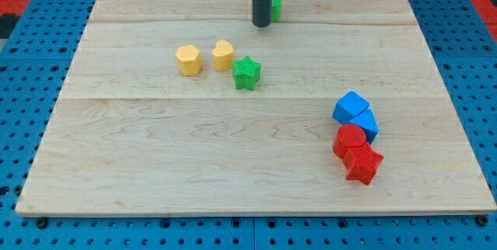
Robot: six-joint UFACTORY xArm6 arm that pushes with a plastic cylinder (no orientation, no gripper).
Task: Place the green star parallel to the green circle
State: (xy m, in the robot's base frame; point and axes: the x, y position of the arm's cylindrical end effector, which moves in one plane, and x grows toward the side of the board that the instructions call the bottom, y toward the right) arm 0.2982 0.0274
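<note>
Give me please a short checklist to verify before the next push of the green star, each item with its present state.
1. Green star fully visible: ok.
2. Green circle fully visible: not ok, my rod hides most of it, near the view's top.
3. My tip apart from the green star: ok, it stands above it in the view, beside the green circle.
4. Green star free of neighbours: not ok, the yellow heart is touching or nearly touching it.
5. Yellow hexagon away from the star: ok, it lies left of the heart.
6. Tip touching the green circle: cannot tell.
</note>
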